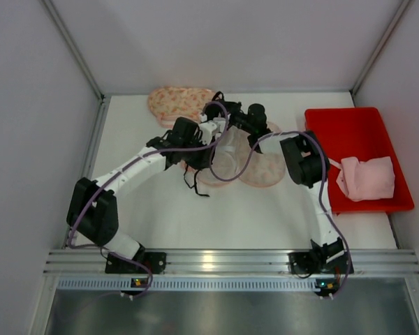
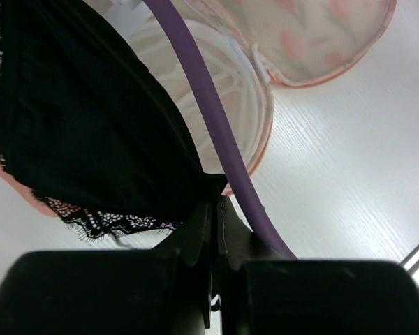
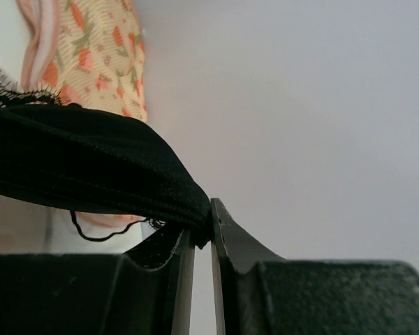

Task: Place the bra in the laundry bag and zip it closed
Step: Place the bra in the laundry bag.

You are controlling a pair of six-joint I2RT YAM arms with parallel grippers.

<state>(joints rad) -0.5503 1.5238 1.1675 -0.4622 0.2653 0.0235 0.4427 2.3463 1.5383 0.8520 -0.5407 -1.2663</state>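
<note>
Left wrist view: the bra (image 2: 91, 118) is seen clamped in the left end effector (image 2: 215, 209), whose jaws are pressed together on one end of the black lace. In the right wrist view the other end is pinched at the tips of the right end effector (image 3: 211, 218), the jaws drawn nearly together on the fabric. The bra is thus held off the table (image 1: 195, 216), stretched between the two, its long axis running from one end effector to the other. The open bag (image 1: 262, 173) lies just beneath, at the table's middle, so the coming move is judged to be straight down. The left end effector is the nearer. Counted: one bra; two floral bags, the second bag (image 1: 178, 103) at the far edge; one red bin (image 1: 349, 122) at the right edge, holding one pink cloth (image 1: 366, 178).
</note>
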